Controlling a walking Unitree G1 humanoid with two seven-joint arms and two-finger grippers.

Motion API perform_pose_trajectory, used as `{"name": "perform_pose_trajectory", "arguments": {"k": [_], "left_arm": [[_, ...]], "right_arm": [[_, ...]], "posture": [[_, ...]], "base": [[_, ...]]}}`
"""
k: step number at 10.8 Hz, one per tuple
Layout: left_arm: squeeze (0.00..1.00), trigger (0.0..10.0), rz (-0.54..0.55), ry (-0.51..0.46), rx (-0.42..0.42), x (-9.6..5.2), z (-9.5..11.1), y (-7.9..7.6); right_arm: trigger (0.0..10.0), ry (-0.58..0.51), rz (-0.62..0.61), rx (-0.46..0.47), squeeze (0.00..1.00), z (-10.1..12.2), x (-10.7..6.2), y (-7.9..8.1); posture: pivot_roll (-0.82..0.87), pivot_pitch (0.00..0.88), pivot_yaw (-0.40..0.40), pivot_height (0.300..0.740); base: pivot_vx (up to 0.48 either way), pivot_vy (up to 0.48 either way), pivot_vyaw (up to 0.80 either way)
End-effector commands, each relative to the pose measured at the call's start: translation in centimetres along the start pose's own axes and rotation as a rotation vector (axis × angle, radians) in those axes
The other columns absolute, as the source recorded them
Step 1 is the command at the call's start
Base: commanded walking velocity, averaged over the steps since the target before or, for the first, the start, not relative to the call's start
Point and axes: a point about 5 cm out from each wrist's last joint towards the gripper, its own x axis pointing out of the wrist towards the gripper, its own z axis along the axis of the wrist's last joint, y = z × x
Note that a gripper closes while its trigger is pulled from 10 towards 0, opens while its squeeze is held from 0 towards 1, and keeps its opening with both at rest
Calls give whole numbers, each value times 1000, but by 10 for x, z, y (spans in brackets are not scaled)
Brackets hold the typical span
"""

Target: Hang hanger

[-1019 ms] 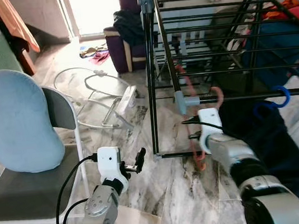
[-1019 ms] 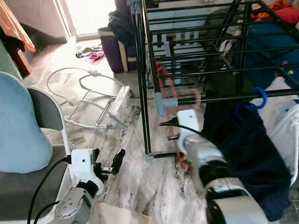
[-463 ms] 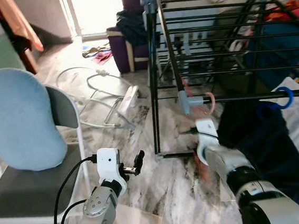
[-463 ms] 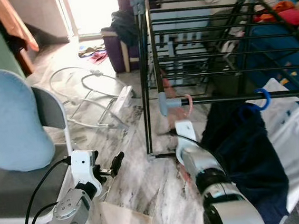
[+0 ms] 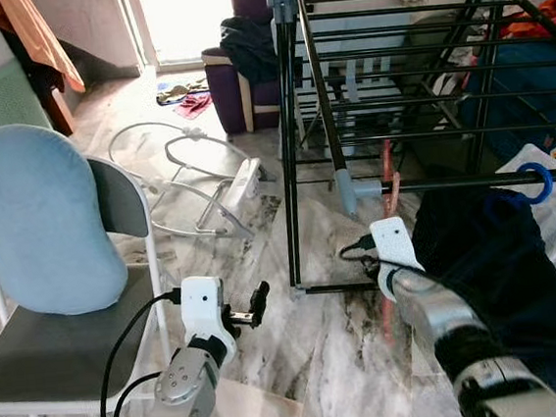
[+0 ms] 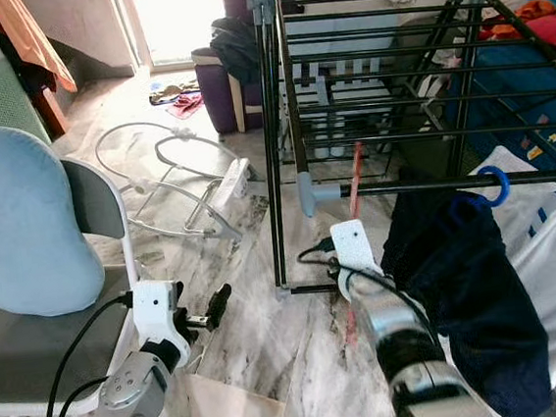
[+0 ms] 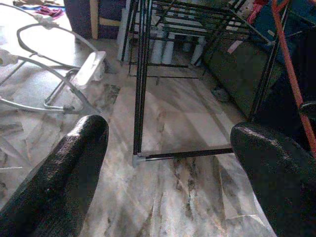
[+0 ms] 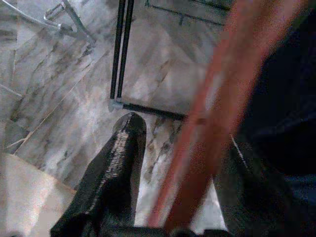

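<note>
A red hanger [image 5: 387, 173] stands almost upright against the front rail of the black drying rack [image 5: 473, 182], just right of the rail's grey corner joint [image 5: 346, 191]. Its lower part runs down behind my right wrist [image 5: 396, 244]. In the right wrist view the red hanger [image 8: 217, 113] passes between the two black fingers [image 8: 120, 168] of my right gripper [image 8: 185, 140], which is open around it. My left gripper [image 5: 259, 303] hangs low over the marble floor, left of the rack, open and holding nothing [image 7: 170, 131].
A dark blue garment [image 5: 496, 276] hangs from a blue hook [image 5: 537, 180] on the same rail, close to my right arm. A chair with a blue cushion [image 5: 38, 227] stands at the left. A white wire bouncer frame [image 5: 196, 177] lies on the floor.
My right arm has moved back and down a little from the rail. The hanger, curved over the rail before, now stands as a straighter red bar. The left arm has not moved.
</note>
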Motion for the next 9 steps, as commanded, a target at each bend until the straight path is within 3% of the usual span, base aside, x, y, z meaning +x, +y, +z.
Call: {"name": "perform_pose_trajectory", "arguments": {"k": [1,3,6,9], "left_arm": [[0,10000,8,-3,11,-1,2,1],[0,10000,12,-15,39,-2,4,3],[0,10000,84,-59,33,-18,4,12],[0,10000,165,-61,71,-26,2,17]], "right_arm": [[10000,-40,-15,-24,1000,4,-3,-5],[10000,-94,-18,-4,1000,4,-10,-13],[10000,-238,-4,-65,1000,6,-28,-16],[10000,-277,-11,-66,1000,3,-40,-23]], "posture": [[-63,0,-17,740],[-67,0,-14,740],[-65,0,-10,740],[-57,0,-17,740]], "base": [[0,0,0],[0,0,0],[0,0,0],[0,0,0]]}}
